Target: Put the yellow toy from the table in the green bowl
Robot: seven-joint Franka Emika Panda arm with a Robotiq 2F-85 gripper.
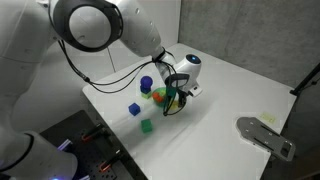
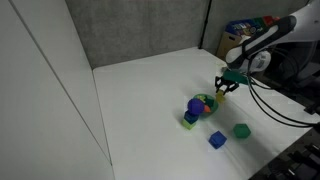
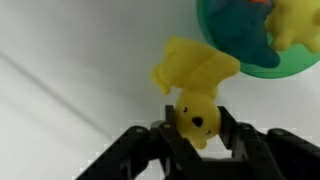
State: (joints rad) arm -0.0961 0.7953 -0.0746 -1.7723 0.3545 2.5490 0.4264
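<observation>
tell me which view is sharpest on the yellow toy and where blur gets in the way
wrist view: the yellow toy is large in the gripper but soft-focused, and the green bowl rim is blurred; both exterior views: even light, no glare, yet the toy is too small and coarse to make out

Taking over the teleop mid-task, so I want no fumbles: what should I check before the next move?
1. Grip: yellow toy clamped in pincer, ok.
2. Toy above green bowl: not ok, beside its rim.
3. Room left in bowl: cannot tell; other pieces already lie inside.
4. Toy lifted off table: cannot tell.
5. Blue cube, green cube apart from pincer: ok.
</observation>
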